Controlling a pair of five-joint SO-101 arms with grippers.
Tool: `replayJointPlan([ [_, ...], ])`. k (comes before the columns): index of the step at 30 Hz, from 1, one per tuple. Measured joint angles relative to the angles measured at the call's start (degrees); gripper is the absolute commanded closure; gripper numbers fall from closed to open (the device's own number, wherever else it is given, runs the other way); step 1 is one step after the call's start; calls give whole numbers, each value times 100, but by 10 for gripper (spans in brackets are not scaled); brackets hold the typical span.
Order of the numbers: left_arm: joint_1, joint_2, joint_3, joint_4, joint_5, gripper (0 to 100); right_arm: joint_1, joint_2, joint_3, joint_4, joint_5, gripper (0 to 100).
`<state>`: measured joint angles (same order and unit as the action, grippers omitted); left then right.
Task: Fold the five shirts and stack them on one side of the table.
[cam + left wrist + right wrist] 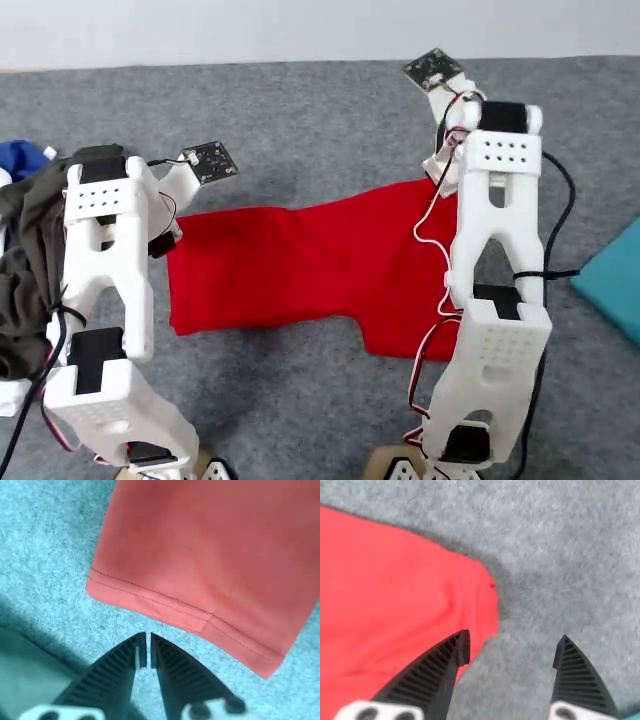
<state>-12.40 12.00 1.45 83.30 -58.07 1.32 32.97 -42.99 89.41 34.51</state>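
Now: red shirt [300,265] lies flat between the two arms. Left gripper [148,650] has its fingers together on nothing, just short of the shirt's hem. Right gripper [514,645] has its fingers apart, one over the shirt's corner, the other over bare table [560,555].
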Motion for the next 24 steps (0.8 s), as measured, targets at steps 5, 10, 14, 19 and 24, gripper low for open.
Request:
replayJointPlan([
  [5,9,0,-519,185,545,977,-79,0,-273,932,0,721],
  [10,316,0,-484,-308,1679,977,-404,44,-281,993,-413,722],
  [14,633,0,79,-1187,2382,977,-642,466,-281,273,-563,722],
  [19,1029,18,923,-1943,2822,976,-888,1257,-281,-651,-580,722],
  [24,941,668,967,-1996,2866,976,-862,1881,-281,-1055,-580,722],
])
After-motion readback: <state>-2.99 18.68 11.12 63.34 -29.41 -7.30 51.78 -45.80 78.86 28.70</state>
